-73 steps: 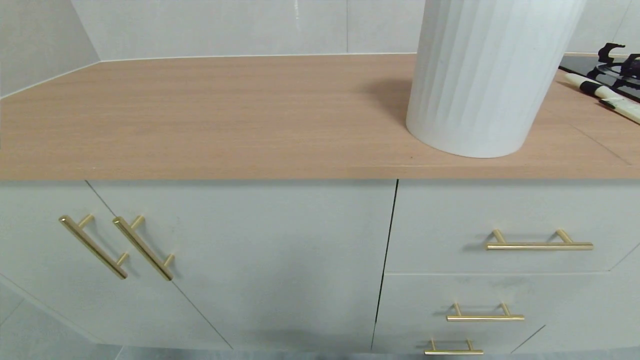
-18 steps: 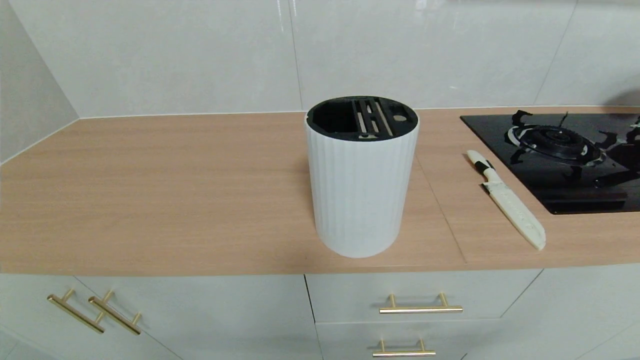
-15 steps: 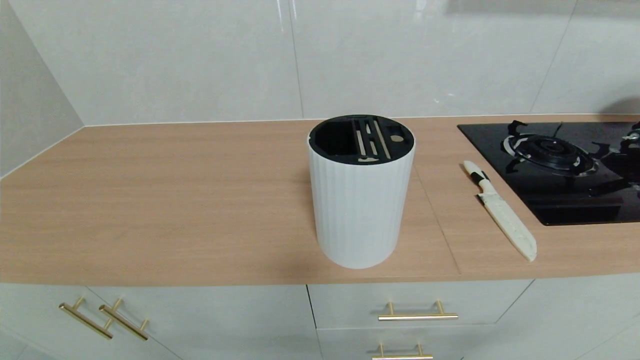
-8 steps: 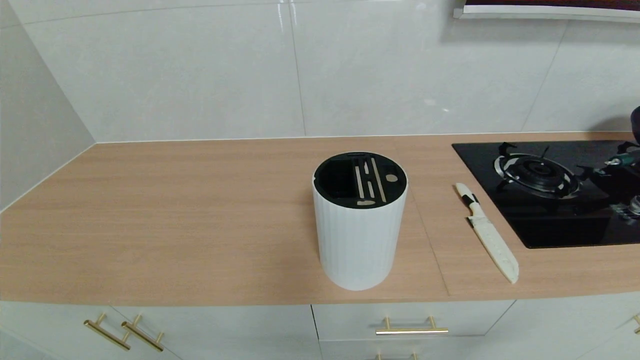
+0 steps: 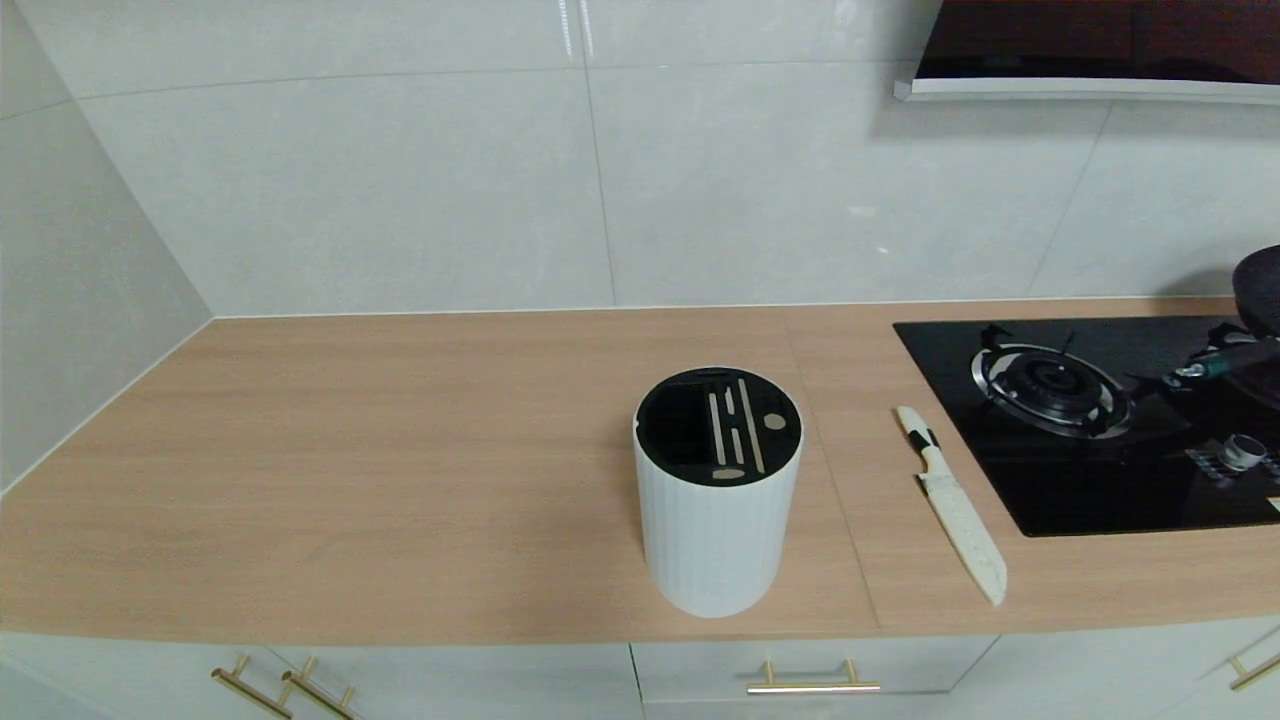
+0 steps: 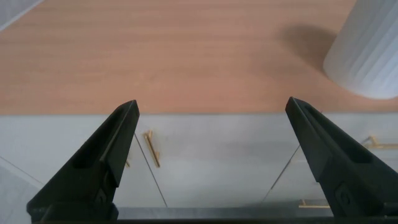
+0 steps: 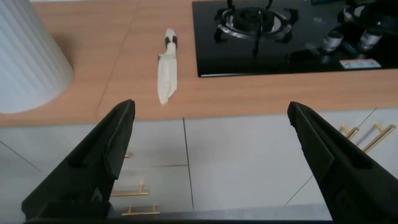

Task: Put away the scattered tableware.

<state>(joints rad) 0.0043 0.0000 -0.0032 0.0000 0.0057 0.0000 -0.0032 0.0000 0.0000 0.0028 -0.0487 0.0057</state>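
1. One dark pan (image 5: pixel 1262 285) is getting cut off by the right edge of the head view, and a hood (image 5: pixel 1090 70) is running out of the top edge.
2. Inside the slots of the knife holder (image 5: pixel 715 520), the contents are proving too dark to make out. Both wrist views are catching only part of its ribbed white wall.
3. Counting the task's things: one knife (image 5: pixel 950 505), one holder, two grippers.
4. The knife is lying flat on the wooden countertop (image 5: pixel 400 480), between the holder and the black hob (image 5: pixel 1100 495) and apart from both. Its handle is pointing toward the wall, its tip toward the front edge.
5. The holder is standing upright near the counter's front edge.
6. The left gripper (image 6: pixel 211 162) is hanging out in front of the cabinet fronts, fingers spread wide and gripping nothing.
7. The right gripper (image 7: pixel 211 162) is doing likewise, fingers wide, with the knife lying beyond it.
8. Four brass handles (image 5: pixel 812 687) are showing below the counter in the head view.
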